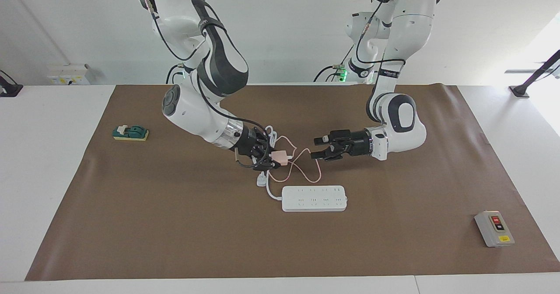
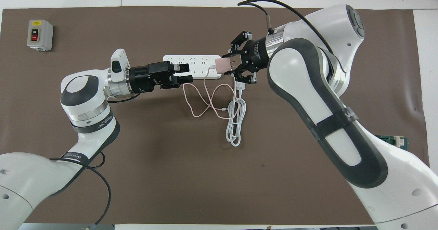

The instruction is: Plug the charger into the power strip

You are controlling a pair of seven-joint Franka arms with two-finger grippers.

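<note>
The pale pink charger (image 1: 280,157) (image 2: 221,65) hangs above the mat with my right gripper (image 1: 272,158) (image 2: 226,65) shut on it, over the end of the power strip that points toward the right arm's end of the table. Its thin pink cable (image 1: 307,171) (image 2: 198,103) trails down in loops onto the mat. The white power strip (image 1: 314,198) (image 2: 196,58) lies flat, sockets up. My left gripper (image 1: 317,148) (image 2: 186,73) hovers open and holds nothing, over the mat beside the cable loops.
The strip's thick white cord (image 2: 234,120) lies coiled nearer to the robots, its white plug (image 1: 261,180) under the right gripper. A grey button box (image 1: 494,228) (image 2: 40,35) stands toward the left arm's end, a green switch (image 1: 130,132) toward the right arm's end.
</note>
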